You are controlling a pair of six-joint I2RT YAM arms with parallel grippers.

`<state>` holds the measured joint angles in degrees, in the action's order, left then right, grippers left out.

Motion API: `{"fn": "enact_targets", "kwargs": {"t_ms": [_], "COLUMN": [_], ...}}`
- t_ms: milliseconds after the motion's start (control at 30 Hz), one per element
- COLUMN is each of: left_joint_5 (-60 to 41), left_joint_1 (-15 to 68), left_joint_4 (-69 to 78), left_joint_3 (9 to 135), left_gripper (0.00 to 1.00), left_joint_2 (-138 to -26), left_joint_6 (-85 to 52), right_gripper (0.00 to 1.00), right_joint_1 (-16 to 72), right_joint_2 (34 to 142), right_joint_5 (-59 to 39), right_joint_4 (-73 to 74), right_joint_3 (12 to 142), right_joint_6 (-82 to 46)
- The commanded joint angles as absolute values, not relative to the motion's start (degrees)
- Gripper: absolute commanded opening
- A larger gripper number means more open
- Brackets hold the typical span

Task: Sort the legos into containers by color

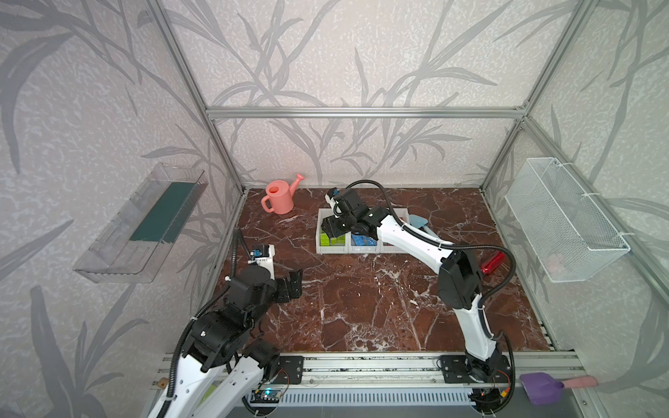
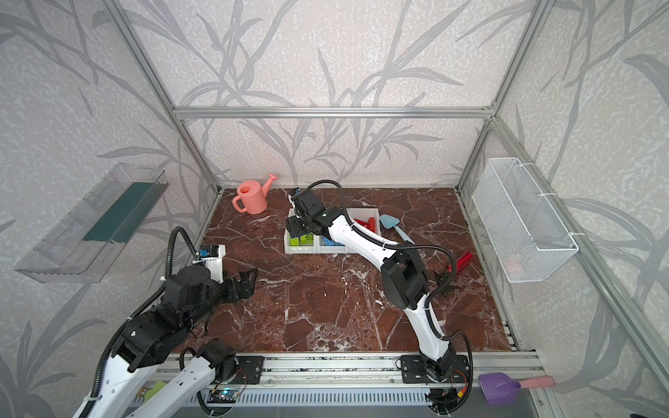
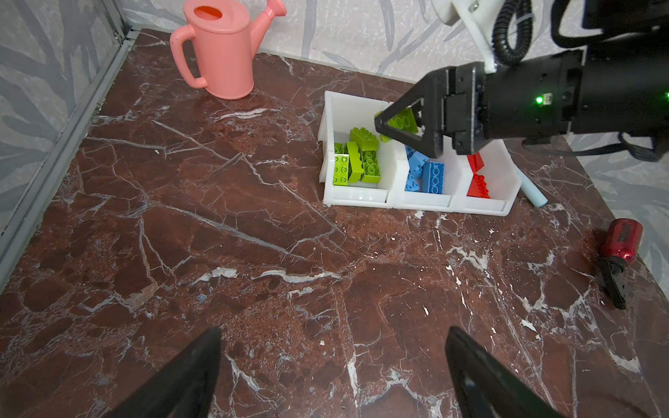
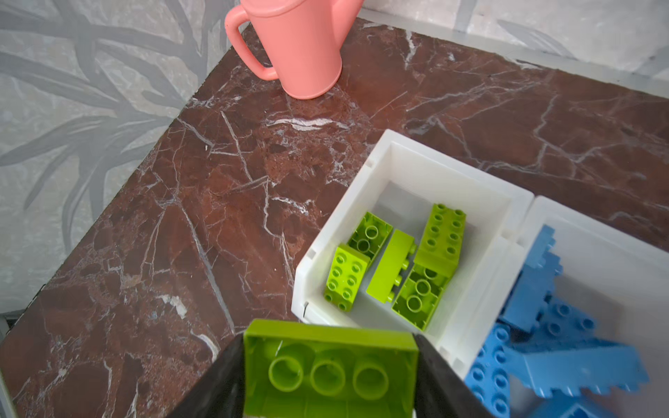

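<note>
The containers [image 1: 362,250] are three joined white bins at the back middle of the marble floor. In the left wrist view the left bin holds lime green legos [image 3: 356,163], the middle one blue legos [image 3: 425,173] and the right one red legos [image 3: 478,181]. My right gripper [image 1: 331,226] hovers over the left bin, shut on a lime green lego [image 4: 329,369] that shows its hollow underside. This held brick [image 3: 403,121] sits just above the green pile [image 4: 394,264]. My left gripper [image 3: 333,336] stands open and empty over bare floor at the front left [image 1: 295,286].
A pink watering can [image 1: 278,197] stands at the back left. A light blue scoop [image 1: 420,221] lies right of the bins, and a shiny red object [image 1: 492,262] lies further right. A mesh basket [image 1: 564,224] and a clear tray [image 1: 144,220] hang on the side walls.
</note>
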<state>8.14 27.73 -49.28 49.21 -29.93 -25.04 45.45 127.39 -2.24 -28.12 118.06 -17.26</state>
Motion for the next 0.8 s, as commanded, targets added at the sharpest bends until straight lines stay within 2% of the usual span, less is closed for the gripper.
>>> {"fn": "enact_targets", "kwargs": {"t_ms": [0,133,233,433,600,767], "left_joint_5": [7.6,7.6,7.6,9.1,11.4,17.4], "left_joint_1": [27.9,28.0,27.9,27.9,27.9,27.8], "left_joint_4": [-49.2,-49.3,-49.2,-49.4,-49.8,-50.1], "left_joint_3": [48.6,48.5,48.4,48.4,48.4,47.8], "left_gripper": [0.96,0.96,0.96,0.96,0.96,0.96], "left_joint_2": [-29.7,-29.7,-29.8,-30.0,-30.9,-31.6], "left_joint_6": [-24.0,-24.0,-24.1,-24.3,-24.6,-25.6], "right_gripper": [0.61,0.66,0.74,0.87,0.90,0.94], "right_joint_1": [44.0,43.8,43.5,43.4,43.4,43.4], "right_joint_2": [132.4,138.9,142.6,143.1,137.4,122.5], "right_joint_5": [-2.8,-1.8,-1.1,-0.3,-0.8,0.4], "right_joint_4": [-32.6,-37.6,-40.9,-42.3,-43.2,-34.7], "right_joint_3": [125.1,135.2,141.5,143.9,139.0,119.6], "right_joint_6": [-16.5,-15.6,-15.3,-14.4,-13.5,-10.9]}}
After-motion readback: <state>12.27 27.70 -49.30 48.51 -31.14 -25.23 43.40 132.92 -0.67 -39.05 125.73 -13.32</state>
